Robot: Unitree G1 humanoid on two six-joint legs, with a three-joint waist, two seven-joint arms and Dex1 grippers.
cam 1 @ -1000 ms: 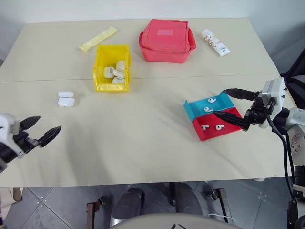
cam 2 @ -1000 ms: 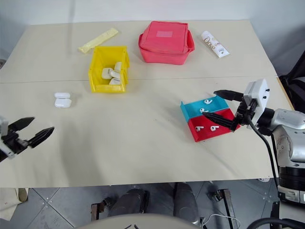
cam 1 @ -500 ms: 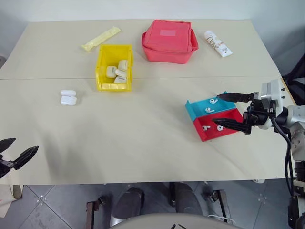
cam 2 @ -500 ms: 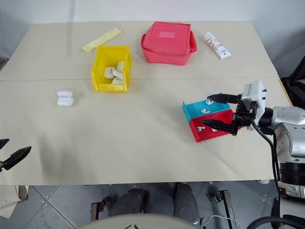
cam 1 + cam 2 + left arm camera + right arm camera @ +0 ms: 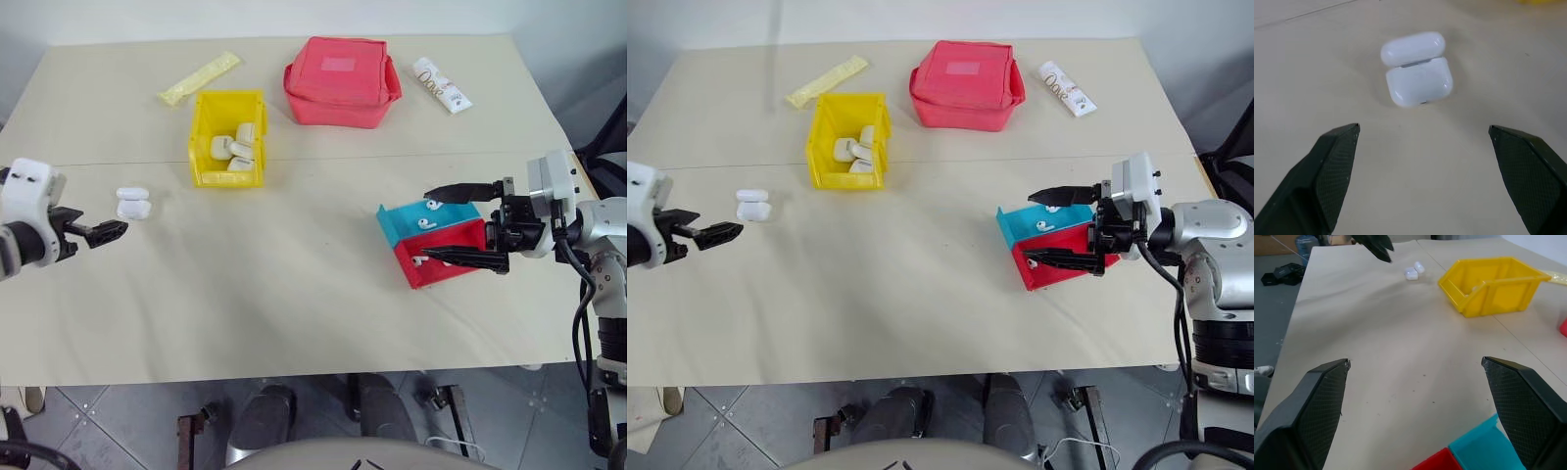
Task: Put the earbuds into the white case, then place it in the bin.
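Observation:
The white case (image 5: 1417, 68) lies on the table at the left (image 5: 132, 203), showing as two rounded halves, lid and body. My left gripper (image 5: 1424, 128) is open just short of it, fingers wide and pointing at it, with nothing between them. Tiny white earbuds (image 5: 432, 206) lie in a blue tray (image 5: 397, 225) and a red tray (image 5: 465, 240) at the right. My right gripper (image 5: 426, 226) hovers open over those trays, one finger above each, holding nothing. The yellow bin (image 5: 201, 137) stands behind the case, with several white cases inside.
A red fabric pouch (image 5: 340, 81), a white tube (image 5: 441, 85) and a pale yellow sachet (image 5: 201, 78) lie along the far side. Bare tabletop spans the stretch between the case and the trays. The table's near edge runs well below both grippers.
My left gripper has swung up from the table's near left edge to just short of the white case. My right gripper has shifted slightly left over the trays.

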